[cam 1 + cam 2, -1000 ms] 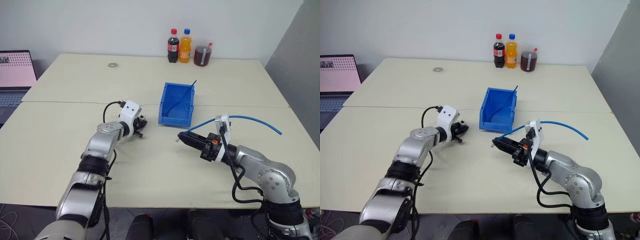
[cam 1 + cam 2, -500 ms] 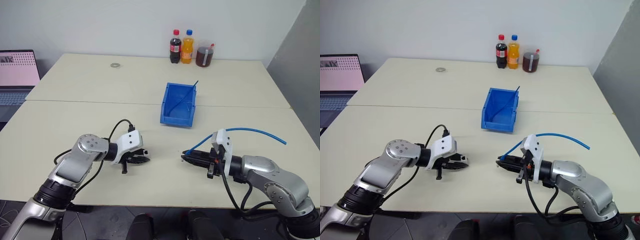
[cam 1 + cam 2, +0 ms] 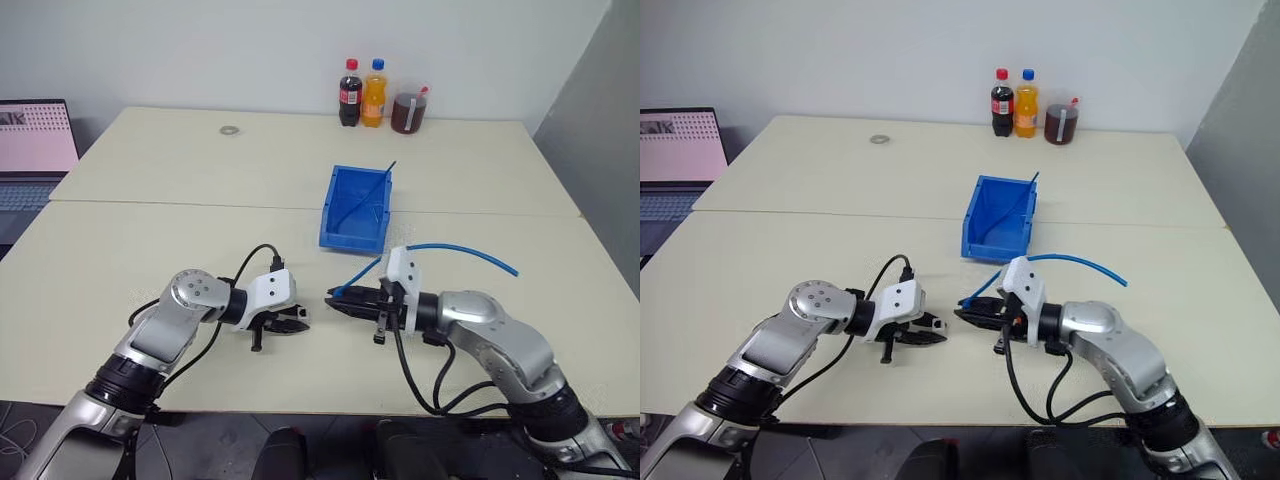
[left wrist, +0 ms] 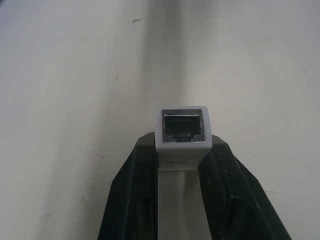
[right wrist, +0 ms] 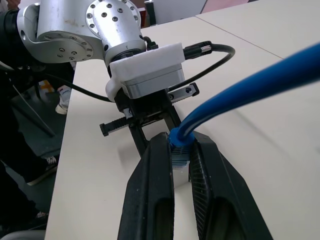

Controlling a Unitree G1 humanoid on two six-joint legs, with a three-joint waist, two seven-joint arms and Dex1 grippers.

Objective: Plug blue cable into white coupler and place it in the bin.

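My left gripper [image 4: 183,144] is shut on the white coupler [image 4: 183,132], whose dark socket faces the wrist camera. In the head views this gripper [image 3: 300,324] hovers low over the near table, pointing right. My right gripper [image 3: 336,300] points left, straight at it, with a small gap between the two tips. It is shut on the plug end of the blue cable [image 3: 460,249], which arcs back over the wrist to the right. In the right wrist view the cable [image 5: 250,84] enters between the fingers [image 5: 150,165], and the left gripper sits just beyond. The bin [image 3: 351,240] stands behind both grippers.
A thin dark-blue rod [image 3: 372,190] leans inside the bin. Two bottles [image 3: 349,92] and a cup of dark drink [image 3: 406,110] stand at the table's back edge. A small ring [image 3: 229,130] lies at the back left. A laptop [image 3: 35,135] sits off the left side.
My left gripper drew back from beside the bin and turned to point right. My right gripper moved left with the cable, closing most of the gap. The camera view barely shifted.
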